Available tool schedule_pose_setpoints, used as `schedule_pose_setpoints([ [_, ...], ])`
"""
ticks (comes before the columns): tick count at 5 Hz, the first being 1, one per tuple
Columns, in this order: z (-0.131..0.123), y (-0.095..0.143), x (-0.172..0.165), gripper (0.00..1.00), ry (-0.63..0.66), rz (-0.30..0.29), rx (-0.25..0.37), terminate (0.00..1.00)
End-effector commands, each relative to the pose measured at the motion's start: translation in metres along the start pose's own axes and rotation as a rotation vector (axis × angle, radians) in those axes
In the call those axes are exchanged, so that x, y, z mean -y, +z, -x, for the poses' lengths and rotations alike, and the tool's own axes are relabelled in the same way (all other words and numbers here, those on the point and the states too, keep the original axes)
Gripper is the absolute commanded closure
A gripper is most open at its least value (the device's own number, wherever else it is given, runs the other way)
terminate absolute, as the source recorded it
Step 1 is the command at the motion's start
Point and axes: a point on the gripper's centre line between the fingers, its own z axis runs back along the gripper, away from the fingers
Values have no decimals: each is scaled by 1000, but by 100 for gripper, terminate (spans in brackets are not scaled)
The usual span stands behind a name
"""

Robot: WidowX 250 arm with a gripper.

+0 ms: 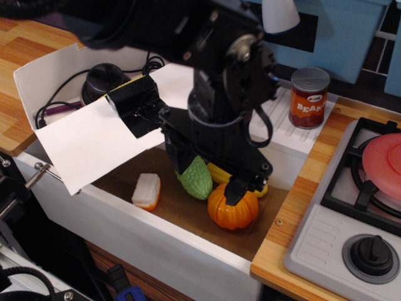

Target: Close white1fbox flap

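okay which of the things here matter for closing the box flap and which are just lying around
For the job:
box
flap
gripper

Just lying about:
green gourd
pumpkin
corn, mostly hidden by the gripper
white-and-orange block
bean can
stove

A wooden counter (25,50) runs under dark wall tiles (50,14); a stove (357,207) sits at right, beside a white sink (156,232).

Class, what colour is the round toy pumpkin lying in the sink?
Orange, the pumpkin shows plainly in the observation.image view.
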Motion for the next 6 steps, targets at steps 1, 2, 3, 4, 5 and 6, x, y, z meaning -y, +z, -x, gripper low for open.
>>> schedule_pose_setpoints([
  [1, -12, -22, -4, 0, -43, -20, 63, 0],
  [2, -12, -39, -10, 0, -76, -25, 109, 0],
  [3, -13, -41, -21, 0, -140, -122, 152, 0],
  [4, -16, -39, -39, 0, -204, -150, 159, 0],
  [5, -21, -31, -49, 0, -246, -174, 150, 0],
  [6, -29, -11, -58, 0, -287, -217, 122, 0],
])
